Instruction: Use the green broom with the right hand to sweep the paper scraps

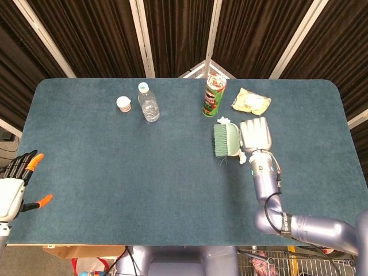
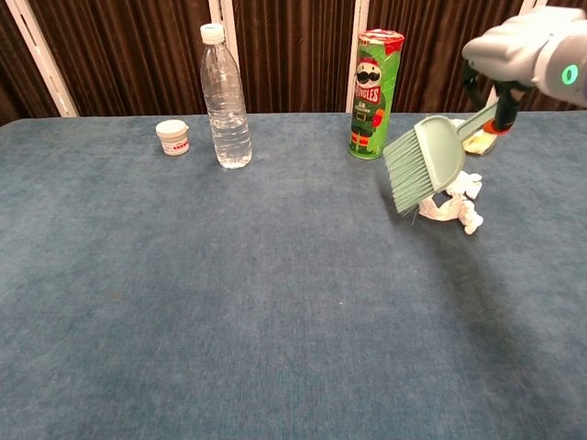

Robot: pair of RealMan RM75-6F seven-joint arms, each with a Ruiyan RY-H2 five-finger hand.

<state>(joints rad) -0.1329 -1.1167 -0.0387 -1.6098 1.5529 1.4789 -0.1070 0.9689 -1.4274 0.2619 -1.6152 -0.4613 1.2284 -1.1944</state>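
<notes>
A pale green plastic broom [image 2: 425, 165], bristles fanned, sits just right of a tall green can [image 2: 371, 93], gripped by the right hand [image 2: 514, 55]. Crumpled white scraps [image 2: 454, 203] lie beside it on blue felt table [image 2: 229, 302]. Dark pleated curtains [image 2: 284, 46] behind. The left hand [image 1: 14, 184] rests spread, holding nothing.

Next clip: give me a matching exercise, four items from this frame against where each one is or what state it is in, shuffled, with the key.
Things:
1. green broom
2. paper scraps
3. water bottle
4. left hand

Places or states:
A. standing upright beside the small white jar
B. empty, fingers apart, at the table's near left edge
C. held by the right hand
D. lying on the table just right of the bristles

Pairs: 1-C, 2-D, 3-A, 4-B
</notes>
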